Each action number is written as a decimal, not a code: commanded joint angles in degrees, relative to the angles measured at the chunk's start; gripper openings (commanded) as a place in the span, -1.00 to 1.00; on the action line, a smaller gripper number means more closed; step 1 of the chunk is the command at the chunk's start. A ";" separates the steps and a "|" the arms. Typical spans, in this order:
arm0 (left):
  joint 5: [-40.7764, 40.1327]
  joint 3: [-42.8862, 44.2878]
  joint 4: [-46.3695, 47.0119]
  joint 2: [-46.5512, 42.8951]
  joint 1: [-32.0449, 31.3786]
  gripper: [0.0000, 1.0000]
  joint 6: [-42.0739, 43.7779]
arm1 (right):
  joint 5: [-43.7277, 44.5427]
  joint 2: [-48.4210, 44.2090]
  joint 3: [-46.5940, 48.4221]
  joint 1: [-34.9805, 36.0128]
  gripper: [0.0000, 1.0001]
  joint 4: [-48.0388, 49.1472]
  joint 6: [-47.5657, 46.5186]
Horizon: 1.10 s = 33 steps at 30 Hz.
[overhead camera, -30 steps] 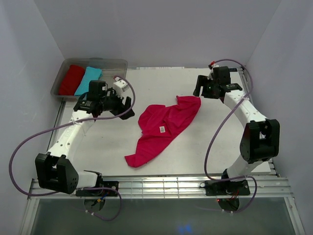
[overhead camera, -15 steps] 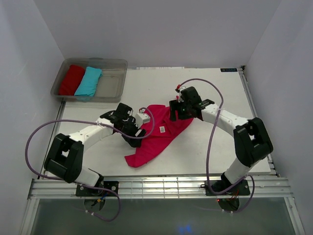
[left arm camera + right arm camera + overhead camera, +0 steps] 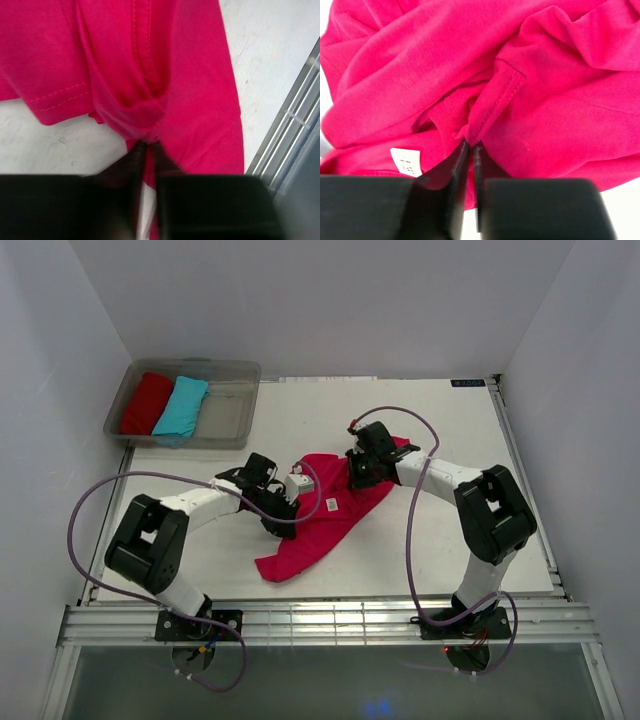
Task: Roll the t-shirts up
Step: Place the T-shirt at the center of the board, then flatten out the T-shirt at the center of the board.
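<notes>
Magenta t-shirt lies crumpled on the table. The left gripper clamps a fold at its 9 o'clock edge. The right gripper apparently pinches a hem at 1 o'clock, likely to spread it flat.

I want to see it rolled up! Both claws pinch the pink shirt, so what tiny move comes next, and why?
Probably lift a little and pull apart. The left gripper and right gripper are each shut on a fold of the t-shirt, which lies crumpled, so it likely needs spreading flat before rolling.
</notes>
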 commanded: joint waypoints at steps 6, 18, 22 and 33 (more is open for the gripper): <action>-4.04 4.67 0.04 -1.56 0.33 -1.00 1.67 | -0.62 -4.52 4.32 0.15 -0.85 1.34 -0.58; -16.36 48.43 -7.17 -5.44 10.08 -1.00 -4.39 | -0.18 -7.34 46.84 -9.35 -0.85 -10.59 -4.71; -18.83 57.66 -8.38 -7.03 10.35 -1.00 -2.11 | -0.88 -5.93 59.25 -9.61 -0.85 -10.88 -4.54; -10.19 72.45 -20.96 -7.56 10.35 -1.00 1.15 | -7.73 -5.15 53.02 -11.80 -0.85 0.73 2.66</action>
